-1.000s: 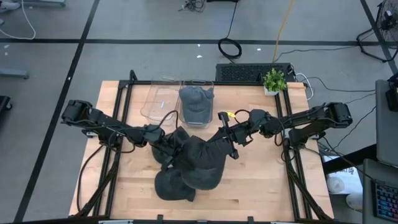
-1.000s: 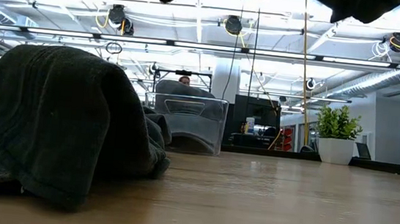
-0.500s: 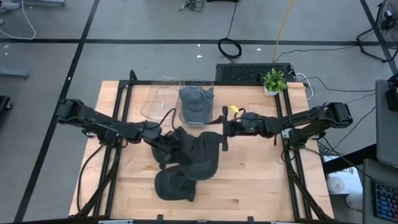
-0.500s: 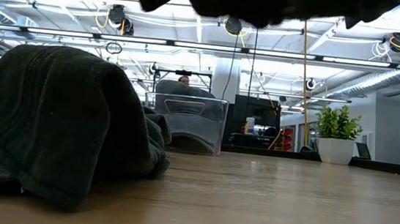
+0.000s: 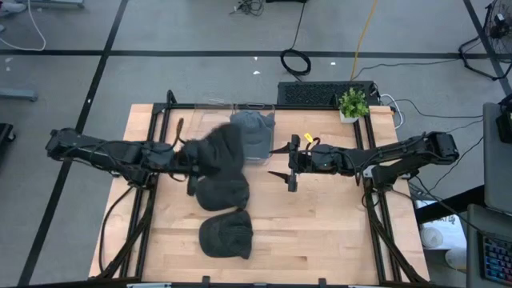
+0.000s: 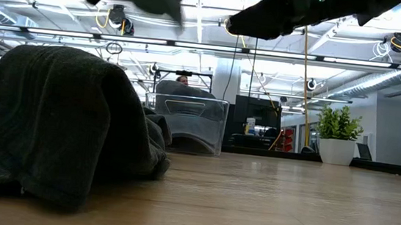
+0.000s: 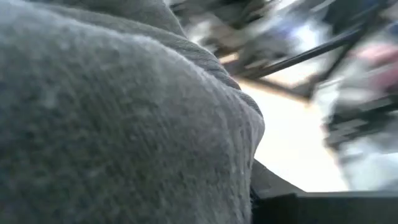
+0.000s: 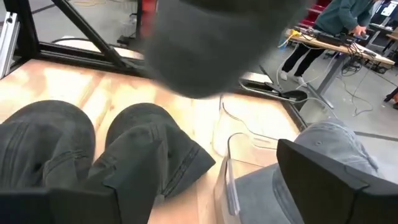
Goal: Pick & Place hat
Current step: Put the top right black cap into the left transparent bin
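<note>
now left gripper [image 5: 190,157] is clamped on a dark hat [image 5: 214,152], lifted just short of the clear bin [image 5: 254,108]; right gripper [image 5: 286,162] is spread wide, empty. risk: thin cloth pinch slips, or the hat drops short beside the bin.

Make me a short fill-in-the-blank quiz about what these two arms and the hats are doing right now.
1. The left tool is shut on a dark ____, lifted off the table.
2. The right tool stands ____ and holds nothing.
3. A grey cap lies in the clear ____ at the table's far edge.
4. The potted plant stands on the side of the ____ arm.

Missing words: hat; open; bin; right
</note>
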